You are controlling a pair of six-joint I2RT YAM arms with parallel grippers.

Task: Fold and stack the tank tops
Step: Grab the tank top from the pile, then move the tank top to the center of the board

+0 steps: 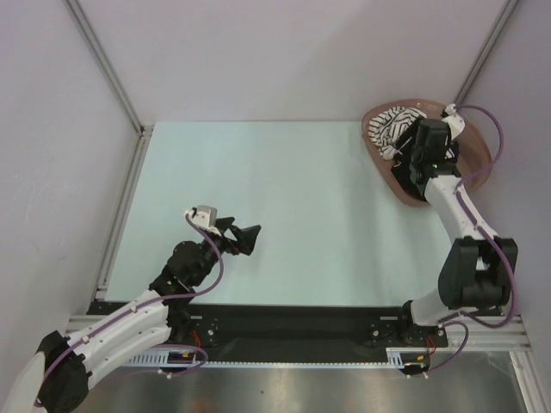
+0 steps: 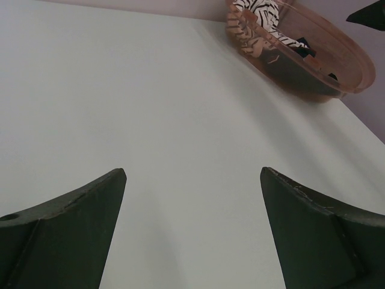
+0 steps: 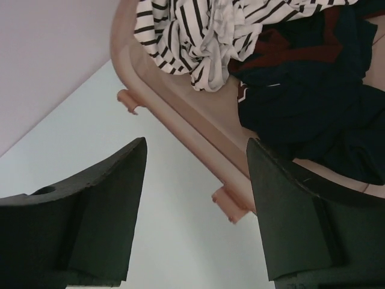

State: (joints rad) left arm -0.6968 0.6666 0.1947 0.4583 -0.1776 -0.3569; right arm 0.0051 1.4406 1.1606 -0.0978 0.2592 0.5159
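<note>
Left gripper (image 1: 239, 232) open, empty, lower left; right gripper (image 3: 196, 141) open, empty, over basin (image 1: 478, 168) rim, upper right. One basin, two tops: striped top (image 1: 392, 125), navy top (image 3: 307, 102).

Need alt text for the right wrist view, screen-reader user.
The right gripper hangs open near the rim of a pink basin that holds a crumpled white striped tank top and a dark navy tank top with red parts. Pale table shows between the two dark fingers.
</note>
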